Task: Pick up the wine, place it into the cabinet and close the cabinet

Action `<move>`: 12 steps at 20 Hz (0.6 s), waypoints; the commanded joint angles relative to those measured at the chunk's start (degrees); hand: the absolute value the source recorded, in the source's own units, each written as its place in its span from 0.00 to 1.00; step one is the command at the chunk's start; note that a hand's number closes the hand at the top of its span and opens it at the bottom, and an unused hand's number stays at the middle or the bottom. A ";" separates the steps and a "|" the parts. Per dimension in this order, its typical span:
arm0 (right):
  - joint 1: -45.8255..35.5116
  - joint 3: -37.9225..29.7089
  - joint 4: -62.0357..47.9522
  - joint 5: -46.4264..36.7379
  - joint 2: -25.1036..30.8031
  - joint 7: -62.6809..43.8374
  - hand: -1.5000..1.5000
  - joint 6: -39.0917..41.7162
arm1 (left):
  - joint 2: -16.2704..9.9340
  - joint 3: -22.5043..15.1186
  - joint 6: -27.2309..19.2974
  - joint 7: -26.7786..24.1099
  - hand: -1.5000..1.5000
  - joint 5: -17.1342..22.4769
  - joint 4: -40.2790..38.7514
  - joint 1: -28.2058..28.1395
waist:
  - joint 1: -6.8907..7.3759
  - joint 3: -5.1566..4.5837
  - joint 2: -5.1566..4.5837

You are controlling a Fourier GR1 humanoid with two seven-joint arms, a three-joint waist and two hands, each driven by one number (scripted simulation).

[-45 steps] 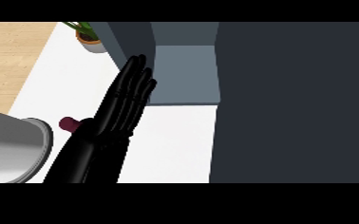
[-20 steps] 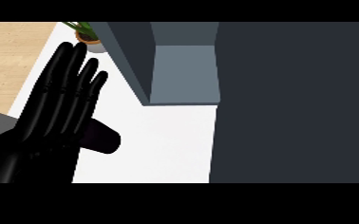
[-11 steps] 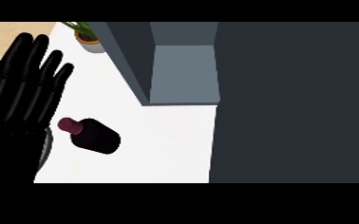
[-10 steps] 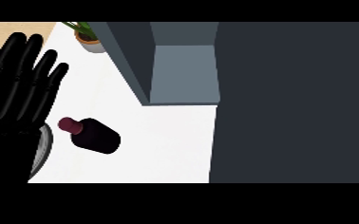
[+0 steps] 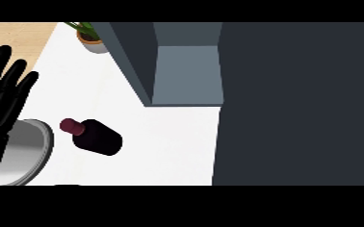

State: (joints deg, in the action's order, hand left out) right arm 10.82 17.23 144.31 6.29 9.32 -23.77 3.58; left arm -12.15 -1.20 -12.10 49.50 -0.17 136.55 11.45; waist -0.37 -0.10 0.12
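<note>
wine bottle (image 5: 97,136) stands on white counter (image 5: 171,139), dark red cap pointing up. left hand (image 5: 14,92) at 10 o'clock from bottle, apart, not touching. hand open, fingers straight, pointing to 12 o'clock, at left edge. silver bowl (image 5: 27,151) just at 9 o'clock of bottle. open cabinet (image 5: 185,74) at 1 o'clock. potted plant (image 5: 90,38) at 12 o'clock.

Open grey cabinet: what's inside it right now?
The open grey cabinet shows only a bare grey inner surface; its dark door hides the right part. The dark wine bottle with maroon cap stands on the white counter.
</note>
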 commanded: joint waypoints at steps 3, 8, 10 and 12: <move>3.66 -1.29 13.42 5.43 1.55 -5.29 0.00 -0.07 | 0.86 4.63 4.18 -9.89 0.00 5.27 -4.63 -7.41 | -0.34 0.01 0.01; 2.43 1.28 12.80 2.88 0.05 -6.08 0.00 -1.42 | 2.44 4.52 5.99 -14.98 0.00 5.34 -9.51 -10.36 | -0.33 0.00 -0.01; 4.21 -1.79 13.22 5.51 1.41 -4.31 0.00 -0.01 | 1.77 6.18 7.98 -16.57 0.00 6.76 -8.25 -14.67 | -0.07 0.05 0.08; -1.95 0.52 11.63 2.42 -0.07 -8.08 0.00 -2.61 | 3.09 4.32 11.10 -22.20 0.00 7.36 -11.48 -19.11 | 0.46 -0.06 0.00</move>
State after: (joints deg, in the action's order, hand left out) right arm 10.14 17.78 144.31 6.05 9.09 -24.31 3.09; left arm -10.15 3.49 -4.53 33.57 5.86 127.96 -1.73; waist -0.44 -0.09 0.15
